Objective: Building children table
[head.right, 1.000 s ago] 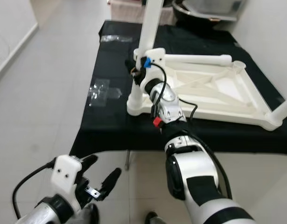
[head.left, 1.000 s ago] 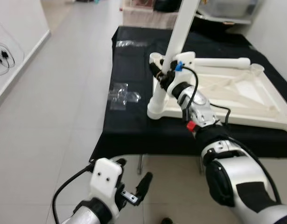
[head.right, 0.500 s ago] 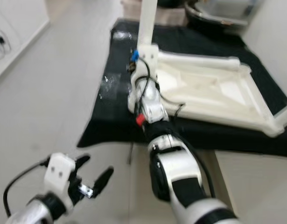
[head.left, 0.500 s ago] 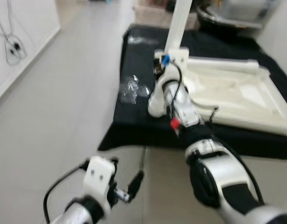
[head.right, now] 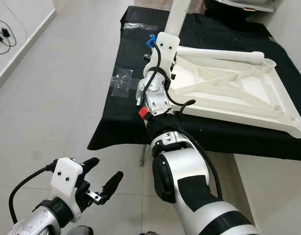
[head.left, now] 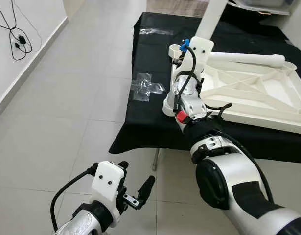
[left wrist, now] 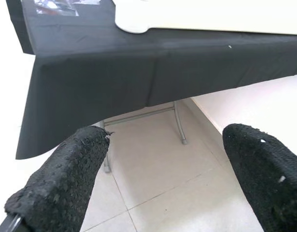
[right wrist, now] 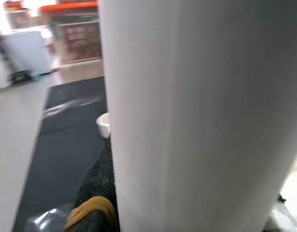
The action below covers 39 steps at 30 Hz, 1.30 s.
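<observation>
The white children's table top (head.left: 248,93) lies upside down on a black-clothed table (head.left: 140,132). One white leg (head.left: 214,14) stands up from its near left corner and leans slightly. My right gripper (head.left: 188,55) is shut on the lower end of that leg, just above the corner socket (head.left: 175,49). In the right wrist view the leg (right wrist: 201,116) is pressed against a black finger (right wrist: 97,193). A second leg (head.left: 243,59) lies flat along the top's far edge. My left gripper (head.left: 136,175) hangs open low over the floor, holding nothing (left wrist: 162,179).
Strips of clear tape are stuck on the cloth to the left of the table top, and another (head.left: 157,32) lies farther back. A black cable (head.left: 15,34) hangs against the left wall. The table's metal legs (left wrist: 177,121) stand beneath the cloth.
The camera has swung and steadied after a blur. My right gripper stays shut on the upright leg, and the left arm still hangs low.
</observation>
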### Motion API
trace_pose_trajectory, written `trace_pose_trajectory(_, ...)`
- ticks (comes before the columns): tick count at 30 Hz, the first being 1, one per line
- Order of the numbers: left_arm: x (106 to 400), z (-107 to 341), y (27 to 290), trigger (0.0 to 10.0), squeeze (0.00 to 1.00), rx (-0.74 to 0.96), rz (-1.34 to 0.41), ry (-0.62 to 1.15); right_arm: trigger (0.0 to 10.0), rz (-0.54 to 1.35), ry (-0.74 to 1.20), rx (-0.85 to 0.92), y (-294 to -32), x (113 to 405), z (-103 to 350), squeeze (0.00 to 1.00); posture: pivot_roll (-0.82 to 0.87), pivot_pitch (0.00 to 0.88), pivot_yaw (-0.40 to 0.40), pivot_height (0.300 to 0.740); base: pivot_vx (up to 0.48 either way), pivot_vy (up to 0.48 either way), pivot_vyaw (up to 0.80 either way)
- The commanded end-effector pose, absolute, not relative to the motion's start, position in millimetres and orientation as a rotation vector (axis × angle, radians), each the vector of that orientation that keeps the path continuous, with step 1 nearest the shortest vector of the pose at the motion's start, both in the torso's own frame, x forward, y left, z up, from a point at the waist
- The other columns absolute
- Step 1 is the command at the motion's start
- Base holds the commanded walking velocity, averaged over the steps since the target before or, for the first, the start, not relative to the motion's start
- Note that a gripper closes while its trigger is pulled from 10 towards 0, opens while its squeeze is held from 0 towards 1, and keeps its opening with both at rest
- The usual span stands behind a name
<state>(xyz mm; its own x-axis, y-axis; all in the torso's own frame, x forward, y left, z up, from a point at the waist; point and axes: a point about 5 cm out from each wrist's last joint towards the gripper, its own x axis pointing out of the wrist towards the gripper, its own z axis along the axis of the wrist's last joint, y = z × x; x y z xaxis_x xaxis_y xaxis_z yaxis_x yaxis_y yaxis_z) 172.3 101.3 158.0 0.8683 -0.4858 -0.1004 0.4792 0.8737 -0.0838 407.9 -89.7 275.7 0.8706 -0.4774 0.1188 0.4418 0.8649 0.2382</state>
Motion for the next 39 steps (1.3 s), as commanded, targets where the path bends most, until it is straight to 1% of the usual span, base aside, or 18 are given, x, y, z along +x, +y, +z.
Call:
trace_pose_trajectory(1,171,155,100,10.0,0.00,-0.060,-0.514,0.133,10.0,-0.628,0.042,0.168,-107,404,219,0.00,0.17,0.176,-0.119,0.740,0.000,0.000,0.00)
trace_pose_trajectory(2,172,155,100,10.0,0.00,-0.060,-0.512,0.130,10.0,-0.638,0.035,0.179,-103,402,219,0.00,0.17,0.176,-0.119,0.740,0.000,0.000,0.00)
trace_pose_trajectory(7,173,154,101,10.0,0.00,-0.060,-0.505,0.129,10.0,-0.705,-0.032,0.111,-86,394,223,0.00,0.17,0.177,-0.121,0.740,0.000,0.000,0.00)
trace_pose_trajectory(8,173,153,101,10.0,0.00,-0.059,-0.504,0.131,10.0,-0.701,-0.019,0.078,-74,391,218,0.00,0.17,0.172,-0.123,0.740,0.000,0.000,0.00)
trace_pose_trajectory(10,173,153,100,10.0,0.00,-0.059,-0.504,0.132,10.0,-0.698,-0.014,0.065,-70,389,216,0.00,0.17,0.172,-0.123,0.740,0.000,0.000,0.00)
trace_pose_trajectory(12,173,153,100,10.0,0.00,-0.059,-0.502,0.132,10.0,-0.676,0.000,0.079,-65,388,213,0.00,0.18,0.173,-0.126,0.740,0.000,0.000,0.00)
trace_pose_trajectory(13,173,153,101,10.0,0.00,-0.059,-0.501,0.132,10.0,-0.655,0.007,0.116,-61,388,213,0.00,0.18,0.173,-0.126,0.740,0.000,0.000,0.00)
trace_pose_trajectory(15,173,153,102,10.0,0.00,-0.064,-0.493,0.131,10.0,-0.621,-0.042,0.163,-57,389,225,0.00,0.18,0.171,-0.125,0.740,0.000,0.000,0.00)
trace_pose_trajectory(16,173,153,102,10.0,0.00,-0.065,-0.491,0.131,10.0,-0.618,-0.058,0.170,-56,390,229,0.00,0.18,0.171,-0.125,0.740,0.000,0.000,0.00)
trace_pose_trajectory(20,176,150,102,10.0,0.00,-0.081,-0.485,0.139,10.0,-0.577,-0.192,0.303,-63,394,275,0.00,0.16,0.160,-0.124,0.740,0.000,0.000,0.00)
trace_pose_trajectory(26,177,150,100,10.0,0.00,-0.080,-0.490,0.136,10.0,-0.579,-0.246,0.305,-68,395,294,0.00,0.16,0.158,-0.123,0.740,0.000,0.000,0.00)
trace_pose_trajectory(32,179,149,100,10.0,0.00,-0.073,-0.493,0.130,10.0,-0.600,-0.173,0.227,-78,398,265,0.00,0.16,0.144,-0.122,0.740,0.000,0.000,0.00)
trace_pose_trajectory(34,179,149,100,10.0,0.00,-0.073,-0.493,0.130,10.0,-0.600,-0.173,0.227,-78,398,265,0.00,0.16,0.144,-0.122,0.740,0.000,0.000,0.00)
trace_pose_trajectory(35,179,148,100,10.0,0.00,-0.072,-0.490,0.131,10.0,-0.596,-0.172,0.197,-78,398,260,0.00,0.16,0.144,-0.122,0.740,0.000,0.000,0.00)
trace_pose_trajectory(36,179,148,101,10.0,0.00,-0.070,-0.488,0.132,10.0,-0.561,-0.158,0.164,-74,398,254,0.00,0.16,0.144,-0.121,0.740,0.000,0.000,0.00)
trace_pose_trajectory(39,180,148,101,10.0,0.00,-0.069,-0.489,0.131,10.0,-0.532,-0.154,0.156,-69,398,254,0.00,0.15,0.144,-0.123,0.740,0.000,0.000,0.00)
